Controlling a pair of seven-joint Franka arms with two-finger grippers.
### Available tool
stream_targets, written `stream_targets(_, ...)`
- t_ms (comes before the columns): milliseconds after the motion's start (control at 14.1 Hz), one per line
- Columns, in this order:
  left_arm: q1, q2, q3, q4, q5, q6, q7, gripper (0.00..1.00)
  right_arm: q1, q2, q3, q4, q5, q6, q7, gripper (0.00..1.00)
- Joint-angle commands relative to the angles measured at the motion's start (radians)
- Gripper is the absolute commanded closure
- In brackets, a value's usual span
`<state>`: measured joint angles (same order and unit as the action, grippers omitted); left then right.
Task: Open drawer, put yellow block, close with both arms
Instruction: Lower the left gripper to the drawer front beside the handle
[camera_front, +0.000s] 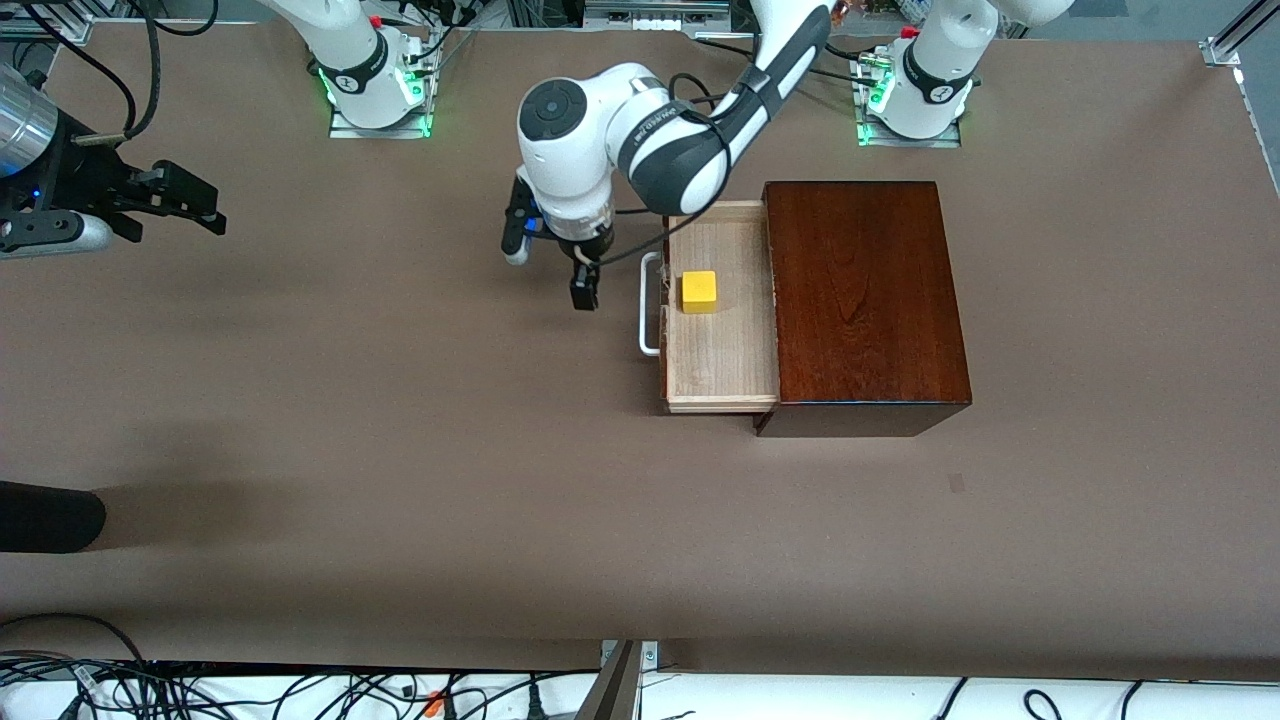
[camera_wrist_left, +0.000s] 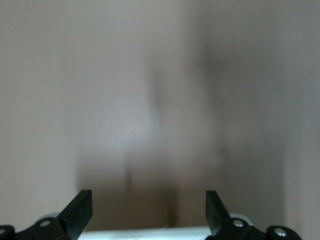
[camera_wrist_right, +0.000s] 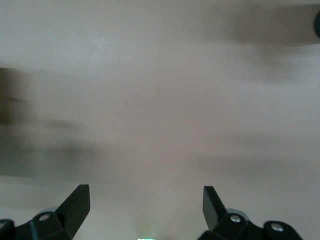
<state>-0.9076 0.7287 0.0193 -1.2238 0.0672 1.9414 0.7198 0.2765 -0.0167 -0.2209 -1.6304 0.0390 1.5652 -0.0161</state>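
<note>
Yellow block (camera_front: 699, 291) loose; end effectors empty, spread.

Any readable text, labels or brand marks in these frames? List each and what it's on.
Left arm, dark wrist band: small white lettering, too blurred to read.
Both arm bases: round logo marks on the dark bands, too small to read.
Drawer, yellow block, wooden box: no text.
Both wrist views: only bare table and open claw fingers, no text.

Robotics lab, 2 bolted arm bases (camera_front: 375, 85), cable tangle (camera_front: 200, 690), aluminium framing (camera_front: 1235, 40)
</note>
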Motion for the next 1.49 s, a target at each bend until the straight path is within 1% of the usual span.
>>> stream_targets(0,0.012,0.005,-0.002,0.003,0.051,-0.030,0.003,0.00,-0.016,0.030,0.015,0.055,-0.025,-0.013,0.005,0.00)
stream_targets(142,0.015,0.000,0.004,-0.025,0.054,-0.051,-0.020,0.00,-0.019,0.034,0.012,0.055,-0.025,-0.013,0.004,0.00)
stream_targets(425,0.015,0.000,0.004,-0.045,0.056,-0.094,-0.008,0.00,-0.020,0.034,0.011,0.061,-0.025,-0.007,0.010,0.00)
stream_targets(708,0.027,-0.011,0.010,-0.043,0.057,-0.139,-0.006,0.00,-0.020,0.034,0.009,0.064,-0.024,-0.002,0.012,0.00)
stream_targets(850,0.032,-0.017,0.011,-0.040,0.104,-0.171,-0.005,0.00,-0.020,0.034,0.009,0.067,-0.025,-0.001,0.012,0.00)
stream_targets(1062,0.050,-0.020,0.013,-0.037,0.123,-0.182,-0.005,0.00,-0.020,0.032,-0.009,0.069,-0.022,-0.001,0.007,0.00)
stream_targets(1274,0.064,-0.026,0.019,-0.036,0.129,-0.183,-0.005,0.00,-0.020,0.032,-0.009,0.075,-0.022,-0.002,0.004,0.00)
stream_targets(1416,0.093,-0.028,0.021,-0.037,0.132,-0.199,-0.005,0.00,-0.020,0.031,-0.009,0.075,-0.022,-0.001,0.005,0.00)
